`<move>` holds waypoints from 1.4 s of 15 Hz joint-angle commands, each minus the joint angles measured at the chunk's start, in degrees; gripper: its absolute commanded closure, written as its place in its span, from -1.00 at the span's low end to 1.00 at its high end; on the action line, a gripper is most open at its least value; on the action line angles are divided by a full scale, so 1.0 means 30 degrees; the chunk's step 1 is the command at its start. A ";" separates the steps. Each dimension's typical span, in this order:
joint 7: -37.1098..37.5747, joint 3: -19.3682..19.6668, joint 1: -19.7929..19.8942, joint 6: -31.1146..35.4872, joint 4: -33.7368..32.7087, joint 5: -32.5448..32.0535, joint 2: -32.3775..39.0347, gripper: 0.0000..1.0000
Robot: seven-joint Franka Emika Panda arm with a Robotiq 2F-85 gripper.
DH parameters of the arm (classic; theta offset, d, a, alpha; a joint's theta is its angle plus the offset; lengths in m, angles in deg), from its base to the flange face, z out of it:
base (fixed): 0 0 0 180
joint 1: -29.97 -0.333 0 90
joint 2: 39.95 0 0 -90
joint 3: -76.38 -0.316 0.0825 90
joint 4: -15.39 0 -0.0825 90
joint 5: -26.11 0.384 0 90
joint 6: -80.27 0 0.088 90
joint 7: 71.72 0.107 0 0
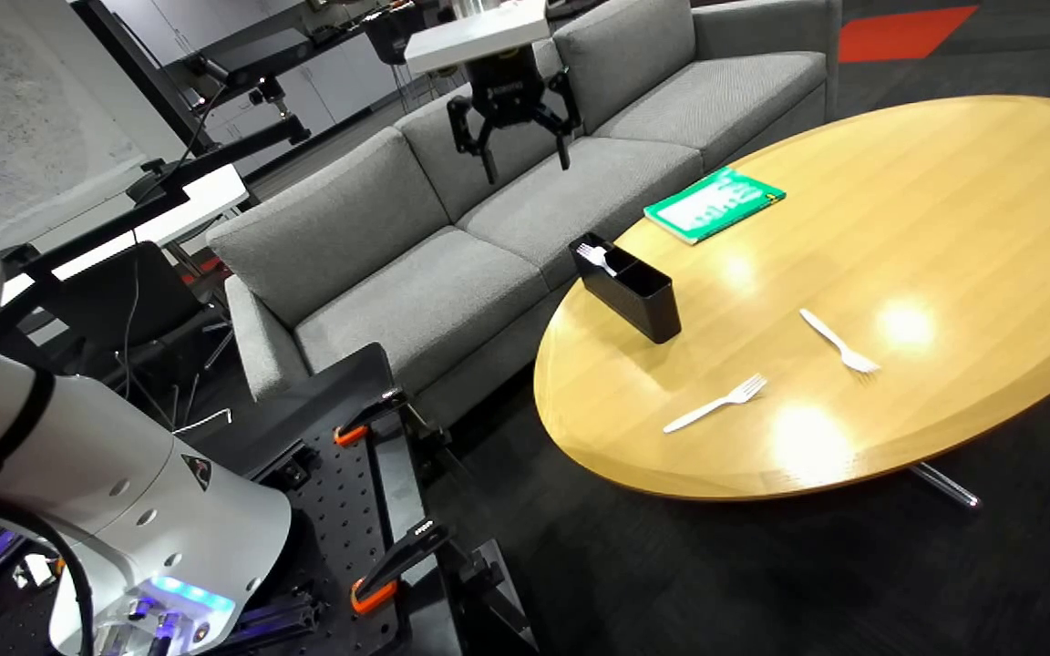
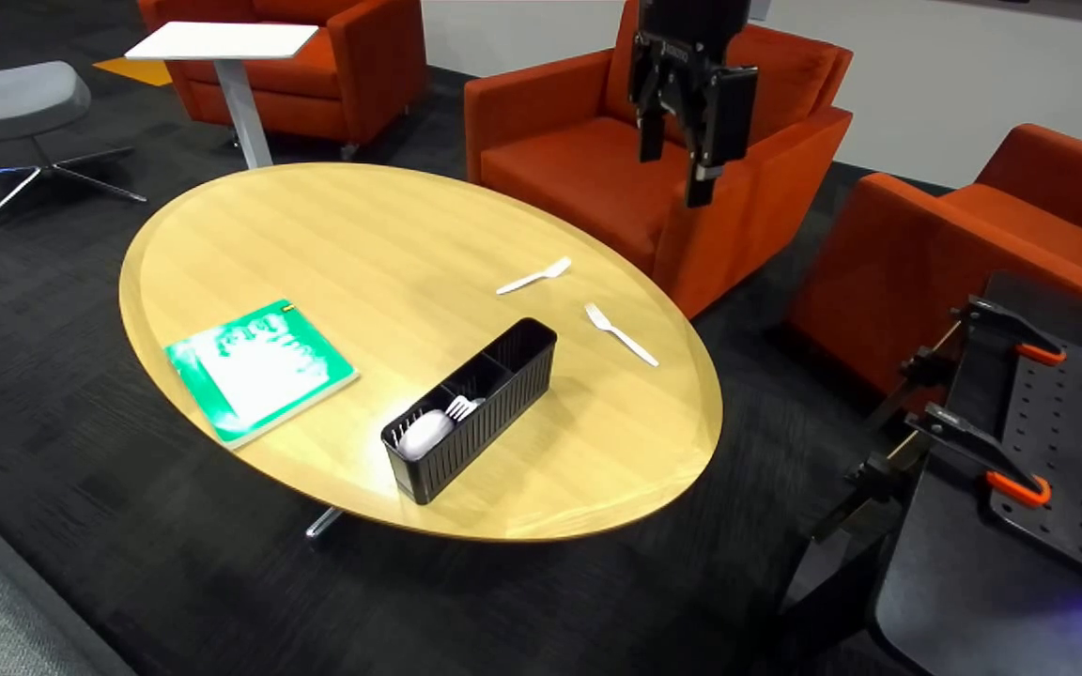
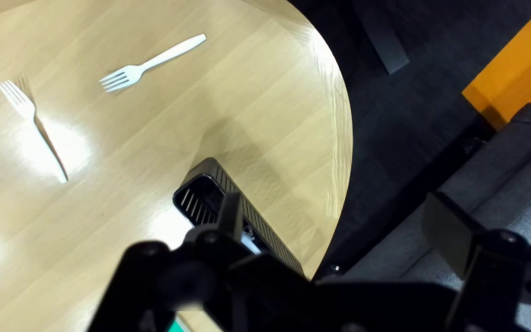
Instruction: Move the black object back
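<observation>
The black object is a long black tray with ribbed sides and compartments. It stands upright near one end of the oval wooden table in both exterior views (image 1: 621, 296) (image 2: 489, 427). White utensils, including a fork (image 2: 459, 407) and a rounded piece (image 2: 426, 434), lie in its compartments. In the wrist view the tray (image 3: 258, 226) is partly hidden behind one finger. My gripper is open and empty, high above table level and apart from the tray, in both exterior views (image 1: 528, 171) (image 2: 675, 176). In the wrist view the fingers (image 3: 334, 207) are wide apart with nothing between them.
Two white plastic forks (image 1: 839, 344) (image 1: 716, 404) lie on the table (image 1: 944, 210). A green booklet (image 1: 716, 202) lies near the tray by the table's edge. A grey sofa (image 1: 580, 191) and orange armchairs (image 2: 579, 178) stand around the table.
</observation>
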 commanded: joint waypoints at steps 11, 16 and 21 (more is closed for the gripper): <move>-0.3560 -0.0963 0.0434 0.6167 -0.0720 -0.4556 0.4848 -1.00; -0.6517 -0.1076 0.0570 0.5930 -0.2665 -0.4880 0.8284 -1.00; -0.7088 -0.0664 0.0137 0.6921 -0.4538 -0.5974 1.0759 -1.00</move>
